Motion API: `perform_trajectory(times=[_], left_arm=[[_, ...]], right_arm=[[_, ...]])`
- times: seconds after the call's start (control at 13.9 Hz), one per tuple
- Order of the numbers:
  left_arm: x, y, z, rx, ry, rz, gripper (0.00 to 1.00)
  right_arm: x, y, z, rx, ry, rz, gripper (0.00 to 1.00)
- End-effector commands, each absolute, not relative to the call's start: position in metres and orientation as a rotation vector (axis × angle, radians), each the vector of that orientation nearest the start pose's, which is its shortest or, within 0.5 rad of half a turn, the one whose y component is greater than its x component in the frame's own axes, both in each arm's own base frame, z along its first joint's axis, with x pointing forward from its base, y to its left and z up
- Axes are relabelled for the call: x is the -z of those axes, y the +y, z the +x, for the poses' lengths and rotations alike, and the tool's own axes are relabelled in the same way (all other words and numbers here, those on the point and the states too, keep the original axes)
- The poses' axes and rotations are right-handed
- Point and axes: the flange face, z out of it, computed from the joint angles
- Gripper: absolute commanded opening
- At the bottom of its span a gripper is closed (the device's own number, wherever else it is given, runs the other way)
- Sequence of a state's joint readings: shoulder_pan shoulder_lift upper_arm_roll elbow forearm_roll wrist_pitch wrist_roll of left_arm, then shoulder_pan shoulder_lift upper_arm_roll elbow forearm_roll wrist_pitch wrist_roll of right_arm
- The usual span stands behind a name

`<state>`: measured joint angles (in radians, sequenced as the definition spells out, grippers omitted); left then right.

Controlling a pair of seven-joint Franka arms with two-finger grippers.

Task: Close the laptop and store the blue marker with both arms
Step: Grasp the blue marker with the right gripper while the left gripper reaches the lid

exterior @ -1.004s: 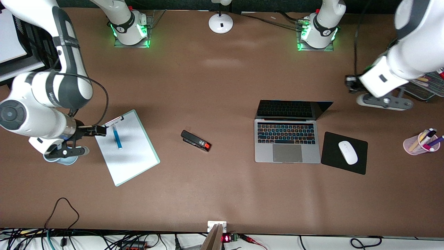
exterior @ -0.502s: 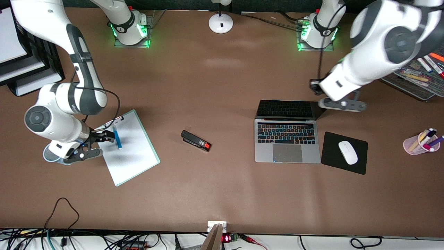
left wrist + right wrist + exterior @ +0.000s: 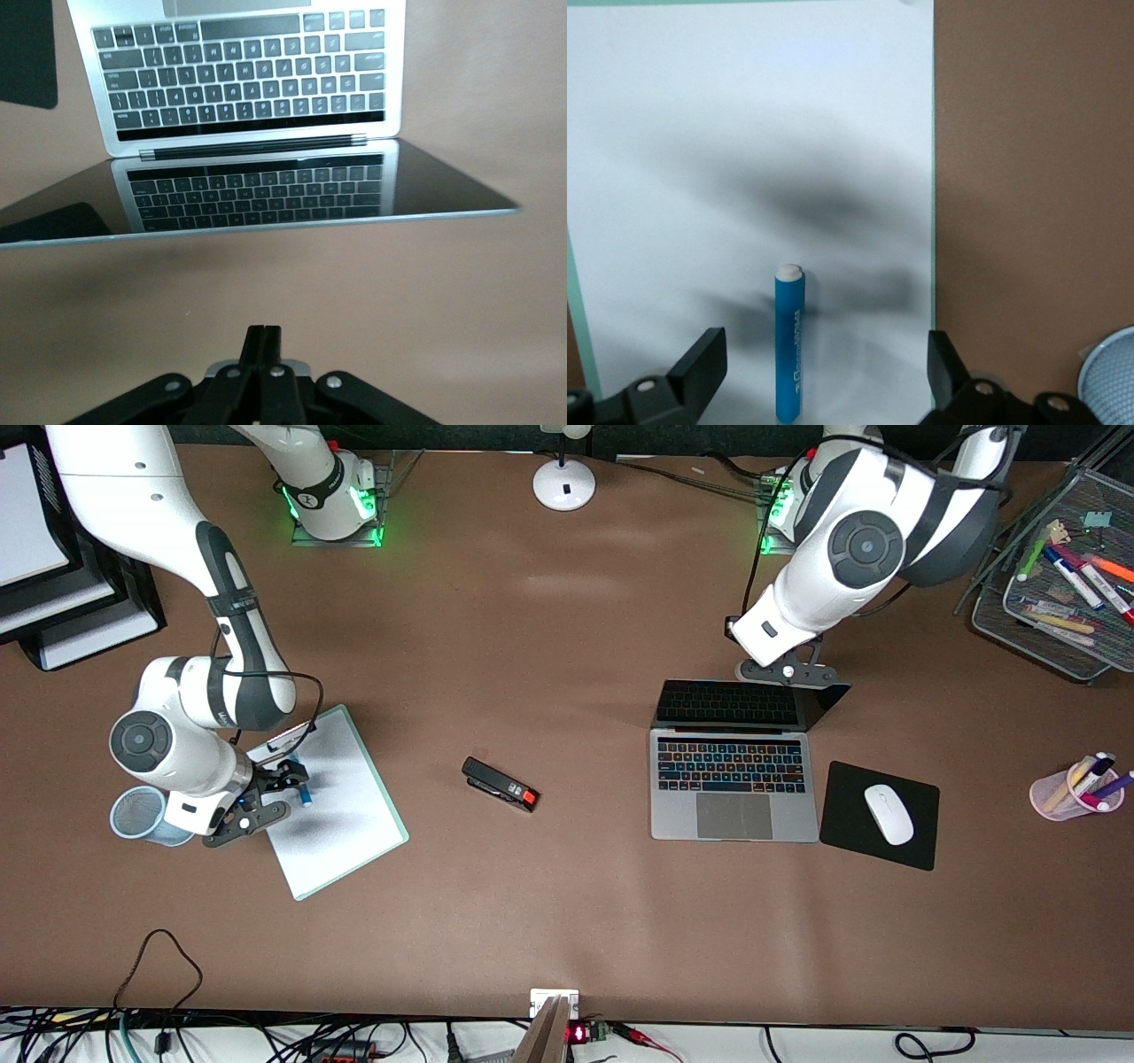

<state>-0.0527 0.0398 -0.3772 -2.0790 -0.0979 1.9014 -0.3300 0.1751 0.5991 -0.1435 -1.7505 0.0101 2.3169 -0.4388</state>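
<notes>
1. Since the earlier frames both arms have moved: the left gripper (image 3: 791,674) has moved from near the mesh tray (image 3: 1050,615) to hang just over the top edge of the laptop's raised lid, and the right gripper (image 3: 276,786) has come down over the blue marker (image 3: 304,794).
2. The laptop (image 3: 733,779) is open, toward the left arm's end of the table, about midway between the table's front-camera edge and the edge where the bases stand; its keys glow and the lid leans back.
3. In the left wrist view the left gripper's jaws are pressed together, and the lid's top edge (image 3: 266,221) lies in front of them.
4. The blue marker lies flat on the white clipboard, toward the right arm's end of the table; in the front view the gripper hides most of it.
5. The right gripper's jaws are spread wide, one finger (image 3: 700,363) on each side of the marker (image 3: 788,341); contact seems unlikely.
6. A blue mesh cup (image 3: 135,815) stands beside the clipboard, nearer the table's end.
</notes>
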Motion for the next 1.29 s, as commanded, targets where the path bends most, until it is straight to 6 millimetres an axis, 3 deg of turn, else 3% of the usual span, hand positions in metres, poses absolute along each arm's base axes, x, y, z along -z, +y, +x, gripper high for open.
perform_trajectory(times=[0.0,0.14,0.72,0.86,1.22], left_arm=[[-0.37,-0.213,0.456,-0.296,0.07,-3.14,0.01],[-0.355,-0.211,0.455,-0.219,0.082,-3.16,0.0],[-0.347,-0.195,0.505,0.227,0.186,-3.167,0.0],[-0.342,-0.186,0.52,0.278,0.171,-3.18,0.0],[-0.331,-0.19,0.559,0.335,0.184,-3.224,0.0]], right_arm=[[-0.217,0.03,0.659,-0.071,-0.815,-3.102,0.93],[-0.212,0.031,0.658,-0.086,-0.837,-3.092,0.72],[-0.195,0.038,0.655,-0.097,-0.742,-3.058,0.61],[-0.195,0.038,0.656,-0.097,-0.742,-3.058,0.55],[-0.19,0.038,0.656,-0.107,-0.74,-3.059,0.44]])
